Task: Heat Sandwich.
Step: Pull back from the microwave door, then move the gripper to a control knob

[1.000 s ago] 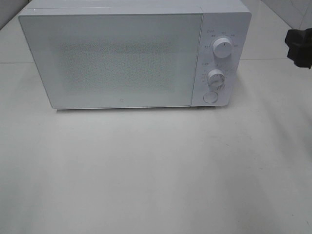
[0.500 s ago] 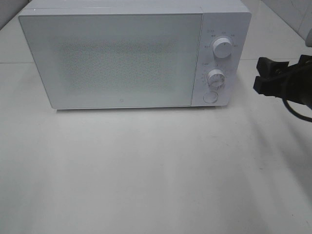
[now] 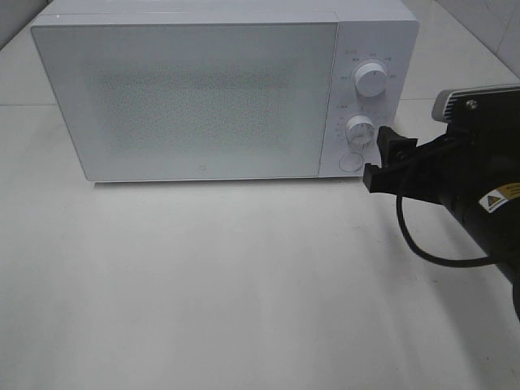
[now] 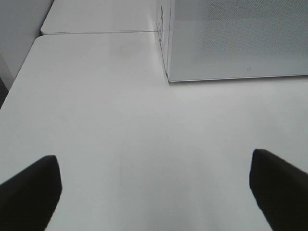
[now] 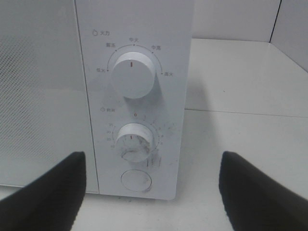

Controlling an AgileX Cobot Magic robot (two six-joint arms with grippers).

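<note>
The white microwave (image 3: 203, 97) stands at the back of the table with its door closed. The sandwich is out of view. My right gripper (image 3: 382, 156) hangs open just in front of the control panel, level with the lower knob (image 3: 360, 129) and the round button (image 3: 351, 162). In the right wrist view the open right gripper (image 5: 152, 159) frames the upper knob (image 5: 133, 72), the lower knob (image 5: 134, 141) and the button (image 5: 136, 180). My left gripper (image 4: 154, 163) is open over bare table, short of the microwave's (image 4: 231, 38) left front corner.
The white table (image 3: 203, 284) stretches in front of the microwave. A seam between two tabletops (image 4: 96, 32) runs behind the left side. A black cable (image 3: 422, 244) loops under the right arm. A tiled wall (image 5: 231, 19) rises behind the table.
The right arm has come in from the far right edge, moving left and down toward the microwave's control panel. The microwave has not moved.
</note>
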